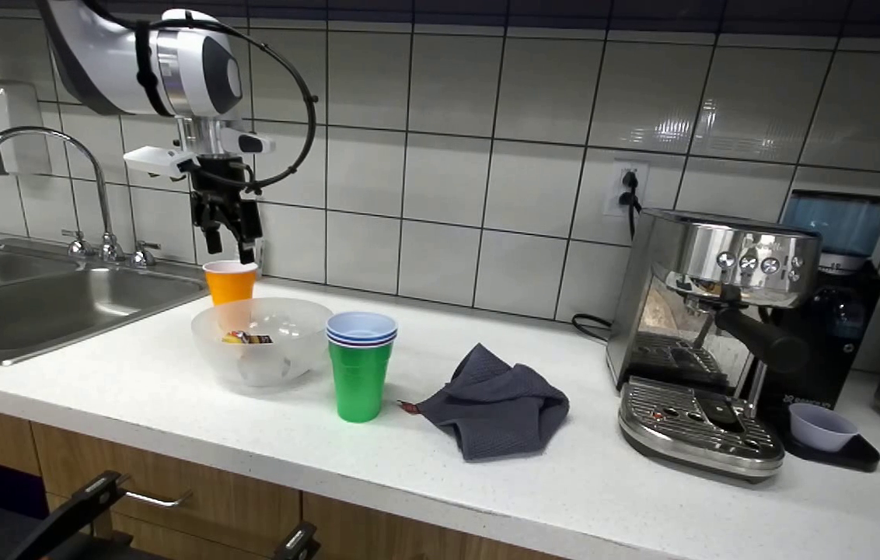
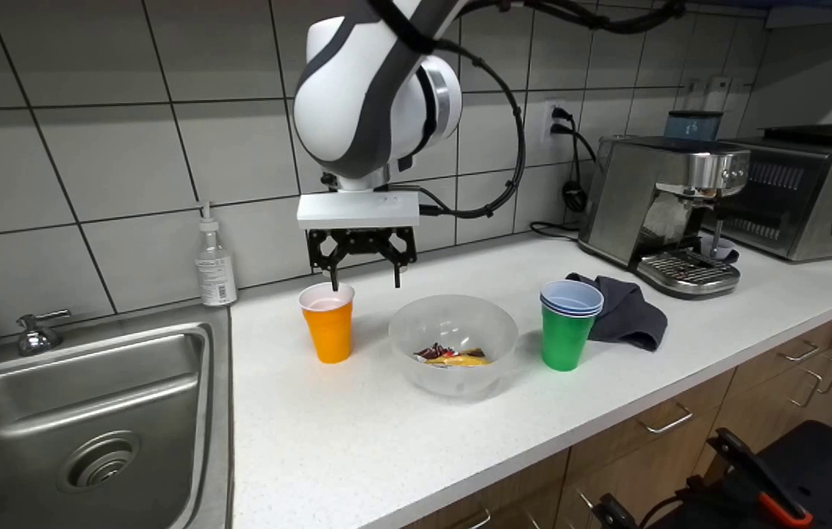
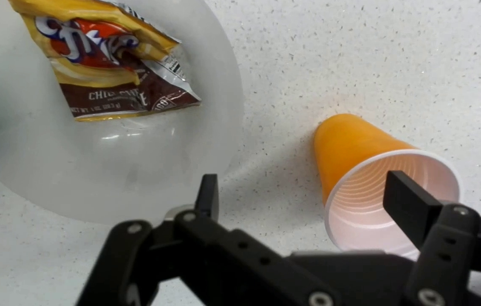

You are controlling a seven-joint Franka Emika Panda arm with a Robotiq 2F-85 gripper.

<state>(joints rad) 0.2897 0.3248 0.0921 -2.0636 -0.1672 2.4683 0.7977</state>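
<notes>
Evidently nothing is grasped yet: the gripper (image 2: 366, 284) hangs spread wide near the orange cup (image 2: 331, 330). A packet (image 3: 100, 63) already lies in the bowl (image 3: 96, 170).

In an exterior view, the gripper (image 1: 230, 251) points down with fingers spread above an orange cup (image 1: 230, 281); whether a fingertip touches the rim is hard to judge from this angle. A frosted bowl (image 1: 296, 350) holding a small colourful packet (image 1: 244, 337) stands in front of the cup. Stacked blue and green cups (image 1: 361, 381), a crumpled dark cloth (image 1: 498, 408) and an espresso machine (image 1: 743, 264) follow along the white worktop (image 1: 137, 373).
</notes>
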